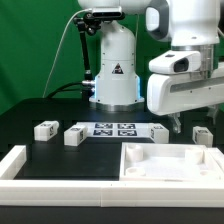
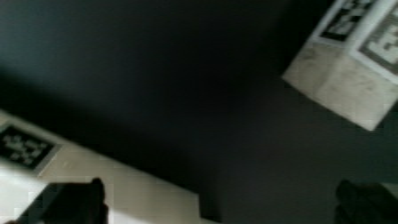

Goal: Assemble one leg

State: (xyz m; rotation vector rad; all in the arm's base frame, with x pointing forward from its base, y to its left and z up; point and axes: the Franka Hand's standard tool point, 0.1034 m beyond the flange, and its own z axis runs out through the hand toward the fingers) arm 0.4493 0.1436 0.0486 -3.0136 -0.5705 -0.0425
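Large white square tray-like piece [image 1: 165, 165] lay just behind a long white frame bar, the gripper [image 1: 172, 126] hovering behind
Fingers [image 2: 68, 200] spread, empty; best to centre squarely over a stubby white tagged plastic leg [image 1: 45, 129] before closing

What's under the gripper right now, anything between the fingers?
Bare black table and parts of white tagged pieces show below the gripper; nothing lies between its open fingers. What sits directly under each fingertip is covered by the fingertip itself.

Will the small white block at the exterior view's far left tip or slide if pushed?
The small white square-section plastic leg looks stubby and flat-sided, so it would probably slide, not roll or tip. It appears rigid and is likely light for its size. Its smooth faces may slip when gripped.
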